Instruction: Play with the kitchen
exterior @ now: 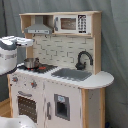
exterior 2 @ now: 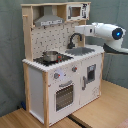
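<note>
Kitchen (exterior: 60,75) (exterior 2: 60,65) stands upright on a wooden floor (exterior 2: 107,107), in front of a grey curtain (exterior: 115,55). Landmark for all positions: the grey sink (exterior: 71,74) (exterior 2: 82,51).

- Black faucet (exterior: 83,59) (exterior 2: 74,39) rises directly behind the sink.
- Steel pot (exterior: 31,63) (exterior 2: 50,55) sits on the stovetop (exterior: 37,67) (exterior 2: 52,59) beside the sink.
- Oven door (exterior: 27,106) (exterior 2: 64,95) is below the stovetop, closed.
- Range hood (exterior: 38,29) (exterior 2: 50,20) hangs above the stovetop; microwave (exterior: 71,23) (exterior 2: 77,11) sits on the top shelf above the sink.

My arm (exterior 2: 107,34) reaches in from the right, in the second exterior view. My gripper (exterior 2: 85,30) ends in front of the kitchen, well away from the faucet; not touching it. Fingers: cannot tell whether spread or closed.
</note>
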`<state>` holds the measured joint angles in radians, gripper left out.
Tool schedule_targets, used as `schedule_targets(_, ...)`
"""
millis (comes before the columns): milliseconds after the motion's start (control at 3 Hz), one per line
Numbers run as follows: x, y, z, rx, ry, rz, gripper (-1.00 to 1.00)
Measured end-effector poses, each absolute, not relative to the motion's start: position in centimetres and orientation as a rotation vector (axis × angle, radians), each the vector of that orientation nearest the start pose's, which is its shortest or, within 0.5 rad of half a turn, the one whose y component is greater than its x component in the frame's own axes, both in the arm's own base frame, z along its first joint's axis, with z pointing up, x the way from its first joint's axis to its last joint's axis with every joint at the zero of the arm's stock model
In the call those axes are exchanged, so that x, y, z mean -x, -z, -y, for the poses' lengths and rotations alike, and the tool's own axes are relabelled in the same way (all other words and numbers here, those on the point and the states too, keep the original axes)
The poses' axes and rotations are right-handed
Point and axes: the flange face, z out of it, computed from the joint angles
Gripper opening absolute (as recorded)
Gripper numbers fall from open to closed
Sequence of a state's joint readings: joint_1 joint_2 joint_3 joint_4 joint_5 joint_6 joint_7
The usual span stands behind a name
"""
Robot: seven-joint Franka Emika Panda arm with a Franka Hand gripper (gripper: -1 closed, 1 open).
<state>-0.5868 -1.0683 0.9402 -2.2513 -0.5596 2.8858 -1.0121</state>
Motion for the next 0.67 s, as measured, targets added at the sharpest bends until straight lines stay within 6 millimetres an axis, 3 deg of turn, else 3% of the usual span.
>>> schedule_targets(667, -33.6, -68.6, -31.3, -0.695, -0.488, -1.418, 1.0)
